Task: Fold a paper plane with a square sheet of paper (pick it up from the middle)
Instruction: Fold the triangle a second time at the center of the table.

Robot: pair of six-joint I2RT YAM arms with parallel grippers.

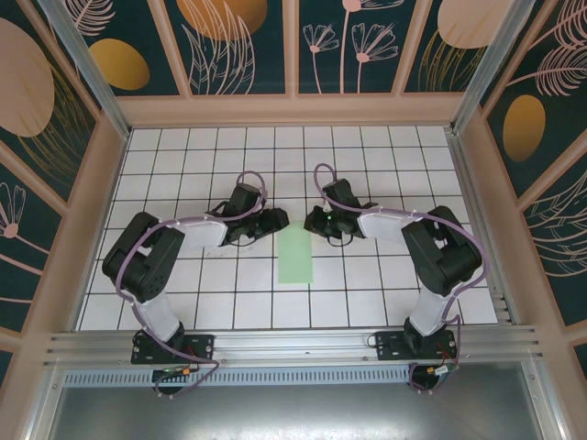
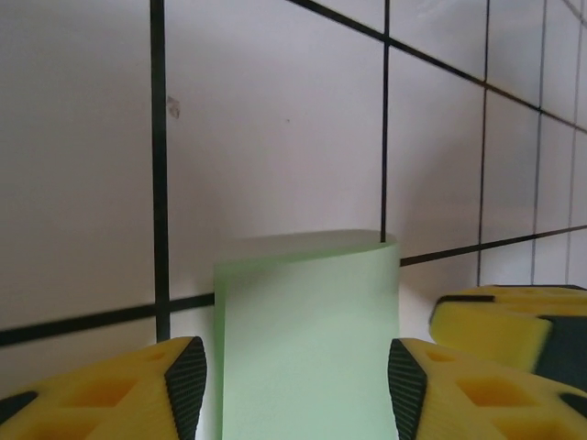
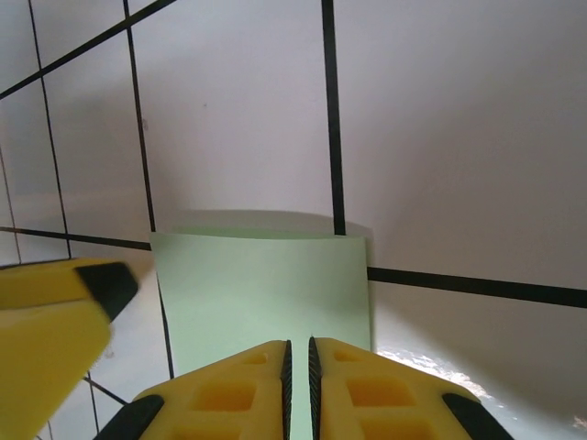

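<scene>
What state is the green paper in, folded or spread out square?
Folded, it seems: from above the green paper is a narrow rectangle, clearly longer than wide, not a square. The layers themselves cannot be told apart.

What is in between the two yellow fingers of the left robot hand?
The pale green paper lies on the white table between the left gripper's open fingers. The left wrist view shows it.

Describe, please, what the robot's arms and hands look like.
The left arm and right arm are black at the joints with white link shells, and a lilac cable loops along each. The left hand and right hand have yellow fingers with black pads.
</scene>
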